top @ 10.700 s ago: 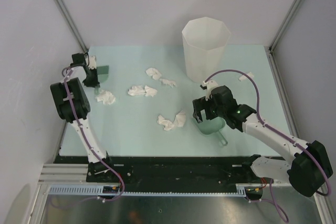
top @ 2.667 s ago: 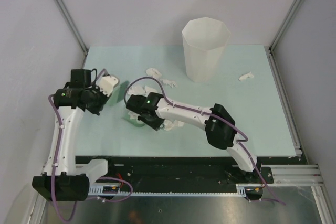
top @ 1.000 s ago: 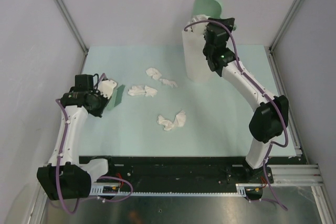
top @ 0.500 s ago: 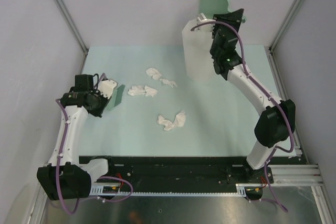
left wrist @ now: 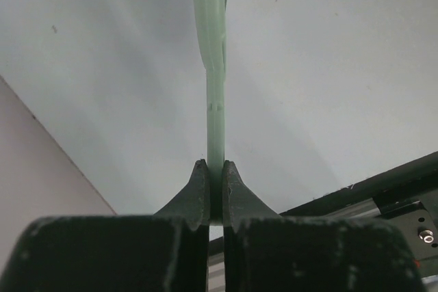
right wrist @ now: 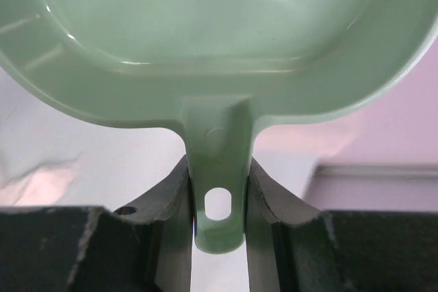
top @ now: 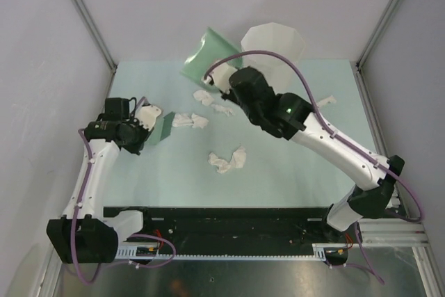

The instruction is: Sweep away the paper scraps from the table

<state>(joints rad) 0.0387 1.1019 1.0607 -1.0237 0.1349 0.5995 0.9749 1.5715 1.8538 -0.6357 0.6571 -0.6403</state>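
Mint counter (top: 313,165), grey walls (top: 174,5), metal rails (top: 83,15) at corners. The paper scraps (top: 228,160) lie mid-counter & toward far edge, one near right edge. The left end effector (left wrist: 215,176) is pinched on thin green scraper (left wrist: 213,66); the right end effector (right wrist: 217,189) clamps dustpan (right wrist: 205,32) by its handle, beside bin (top: 278,39).

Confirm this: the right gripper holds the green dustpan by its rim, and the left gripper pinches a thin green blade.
Wrong on one point: the right gripper holds the green dustpan by its handle, not its rim, as the right wrist view shows. The left gripper does pinch a thin green blade.
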